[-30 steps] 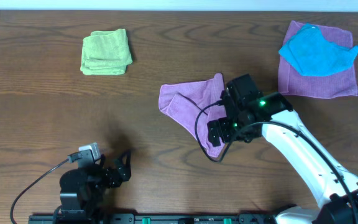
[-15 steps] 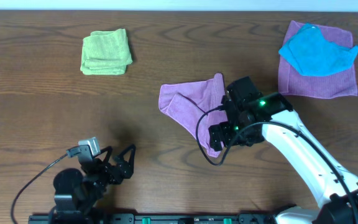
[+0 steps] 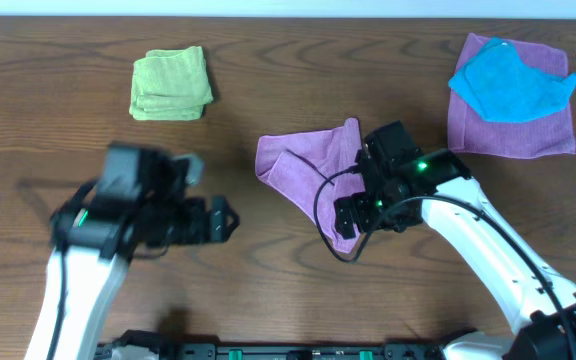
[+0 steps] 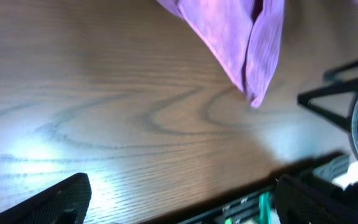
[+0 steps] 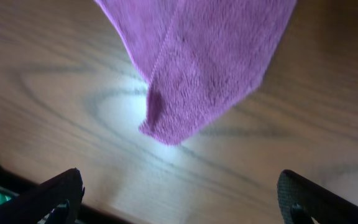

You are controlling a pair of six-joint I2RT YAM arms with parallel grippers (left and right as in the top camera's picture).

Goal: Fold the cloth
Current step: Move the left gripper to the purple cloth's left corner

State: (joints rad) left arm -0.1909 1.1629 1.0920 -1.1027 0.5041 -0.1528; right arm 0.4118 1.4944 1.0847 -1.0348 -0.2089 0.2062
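The mauve cloth (image 3: 303, 165) lies partly folded at mid-table, its lower corner tapering to a point. It also shows in the left wrist view (image 4: 241, 37) and the right wrist view (image 5: 197, 62). My right gripper (image 3: 353, 215) hovers over that lower corner, open and empty (image 5: 185, 199), with the cloth tip just ahead of its fingers. My left gripper (image 3: 220, 218) is to the left of the cloth, blurred by motion, open and empty (image 4: 185, 205), facing the cloth's point.
A second mauve cloth (image 3: 528, 135) lies flat at the back right with a bright blue cloth (image 3: 508, 80) on top. A folded lime-green cloth (image 3: 171, 85) sits at the back left. The right arm's cable (image 3: 323, 210) loops over the cloth.
My left arm has swung up from the table's front edge toward the cloth, moving right and away from the edge. The right arm and the cloth have barely moved.
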